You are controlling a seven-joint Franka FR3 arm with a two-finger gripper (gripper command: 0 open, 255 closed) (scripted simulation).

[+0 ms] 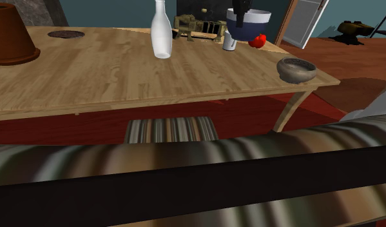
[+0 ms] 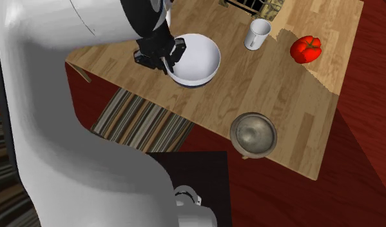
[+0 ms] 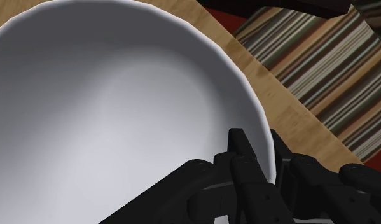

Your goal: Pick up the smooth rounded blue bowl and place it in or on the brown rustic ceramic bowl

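jaws clamped on the rim of the blue bowl [image 2: 196, 59], one finger against its white inside and one outside; the bowl hangs from them and appears clear of the bench [image 2: 294, 97]. pick-up judged complete. outstanding: transfer to the brown bowl [image 2: 252, 134], empty and well apart from the jaws near the bench corner, then release.

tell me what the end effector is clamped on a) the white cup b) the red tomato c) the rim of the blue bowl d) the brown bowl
c: the end effector has one finger inside and one outside the rim of the blue bowl, pinching it.
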